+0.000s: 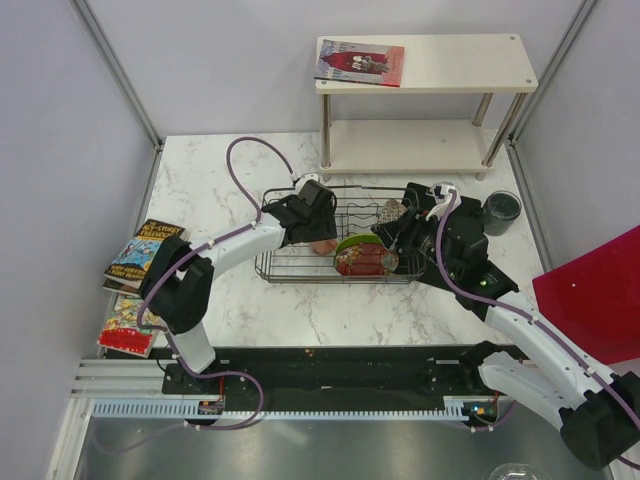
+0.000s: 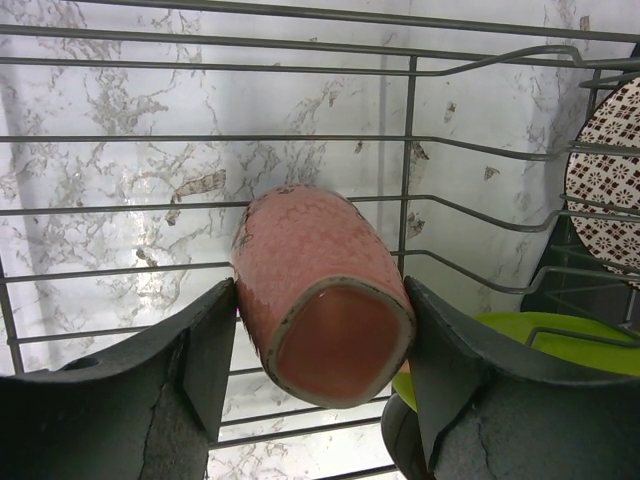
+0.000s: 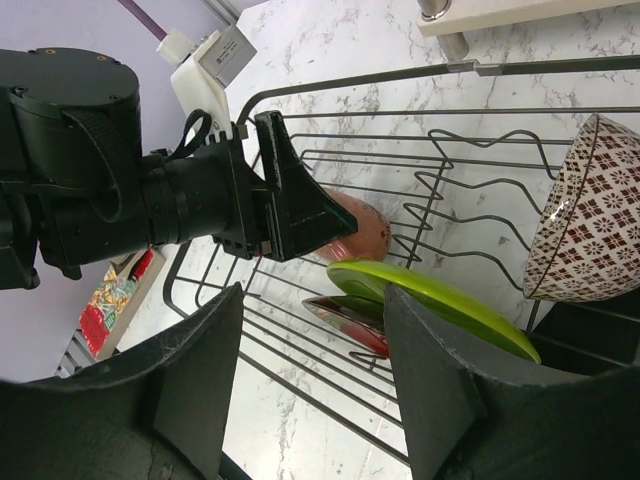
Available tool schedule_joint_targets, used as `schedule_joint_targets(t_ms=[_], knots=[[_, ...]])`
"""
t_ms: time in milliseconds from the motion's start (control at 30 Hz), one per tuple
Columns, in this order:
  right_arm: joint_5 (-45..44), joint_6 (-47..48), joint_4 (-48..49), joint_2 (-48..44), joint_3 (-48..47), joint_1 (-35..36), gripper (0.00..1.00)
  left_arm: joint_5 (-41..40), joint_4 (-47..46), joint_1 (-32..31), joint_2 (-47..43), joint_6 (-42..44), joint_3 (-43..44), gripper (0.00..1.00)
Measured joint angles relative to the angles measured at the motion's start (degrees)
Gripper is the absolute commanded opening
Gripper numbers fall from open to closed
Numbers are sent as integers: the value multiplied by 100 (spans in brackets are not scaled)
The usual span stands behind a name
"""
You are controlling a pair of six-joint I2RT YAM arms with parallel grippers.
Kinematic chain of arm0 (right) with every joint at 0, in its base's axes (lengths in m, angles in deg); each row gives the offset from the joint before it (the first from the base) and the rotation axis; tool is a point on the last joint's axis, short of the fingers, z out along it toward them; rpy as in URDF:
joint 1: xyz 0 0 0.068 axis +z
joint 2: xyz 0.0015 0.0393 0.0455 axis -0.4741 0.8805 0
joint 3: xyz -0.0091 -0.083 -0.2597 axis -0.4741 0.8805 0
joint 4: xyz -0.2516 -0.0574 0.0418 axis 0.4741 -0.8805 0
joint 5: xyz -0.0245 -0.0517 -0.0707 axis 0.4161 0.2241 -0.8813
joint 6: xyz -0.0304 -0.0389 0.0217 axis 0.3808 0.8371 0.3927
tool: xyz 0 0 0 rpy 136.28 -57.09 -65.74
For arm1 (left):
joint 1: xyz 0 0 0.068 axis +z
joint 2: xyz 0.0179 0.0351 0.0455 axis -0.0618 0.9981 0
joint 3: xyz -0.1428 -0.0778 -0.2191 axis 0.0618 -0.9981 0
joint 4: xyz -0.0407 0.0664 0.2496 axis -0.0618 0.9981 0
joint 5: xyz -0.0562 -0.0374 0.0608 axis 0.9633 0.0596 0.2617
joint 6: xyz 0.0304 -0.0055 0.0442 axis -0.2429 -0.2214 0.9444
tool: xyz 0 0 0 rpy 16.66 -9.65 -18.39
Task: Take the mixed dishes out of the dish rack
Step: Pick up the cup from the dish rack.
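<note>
White marble table (image 1: 220,190) bearing dish rack (image 1: 290,268), grey walls (image 1: 60,120), shelf (image 1: 450,65) behind

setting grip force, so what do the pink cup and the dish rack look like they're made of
Pink cup: probably glazed ceramic; glossy surface with an embossed weave pattern and a greyish rim. Dish rack: dark metal wire, seemingly coated; thin smooth rods joined in a grid.

Top view evenly and brightly lit; soft shadows cast beneath white shelf (image 1: 425,65) and arms. Left wrist view: glare seen on marble table (image 2: 150,245) between dish rack (image 2: 405,150) wires. Right wrist view: right gripper (image 3: 312,295) rendered dark, slightly soft; wires bowed toward edges.
</note>
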Motion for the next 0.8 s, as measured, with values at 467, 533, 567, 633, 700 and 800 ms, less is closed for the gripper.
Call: schedule_joint_targets(t_ms=[467,533,567,633,700,800], knots=[[-59,173,-221,-122,-319,0,66,-31,472,0,-1508,597,68,2],[-87,184,-219,-151,-391,0,66,33,470,42,-1947,664,70,2],[-101,184,-219,-157,-400,0,66,79,463,61,-2100,675,68,2],[-114,179,-221,-160,-402,0,66,374,378,190,-2441,675,2,2],[-122,155,-221,-153,-402,0,66,699,192,376,-2739,667,-188,2],[-103,74,-197,-149,-398,0,66,1427,-249,811,-3161,538,-763,2]])
